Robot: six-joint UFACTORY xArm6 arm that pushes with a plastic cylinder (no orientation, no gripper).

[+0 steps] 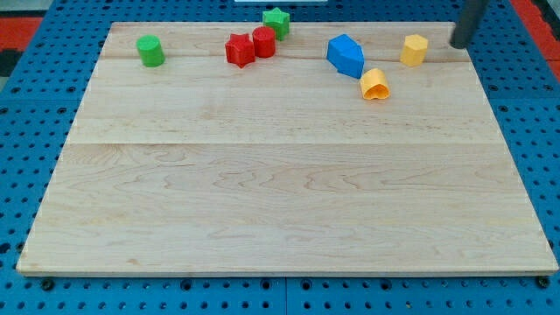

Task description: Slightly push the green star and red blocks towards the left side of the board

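The green star point(276, 20) sits at the view's top, near the board's far edge. Just below and left of it stand two red blocks touching each other: a red star-like block point(239, 50) and a red cylinder-like block point(263, 42). The cylinder nearly touches the green star. My tip point(458, 44) is at the view's top right, far to the right of these blocks, just right of a yellow block point(415, 49).
A green cylinder-like block point(150, 51) stands at the top left. A blue block point(346, 55) and a yellow-orange heart-like block point(374, 85) lie right of the red blocks. The wooden board point(280, 192) lies on a blue pegboard.
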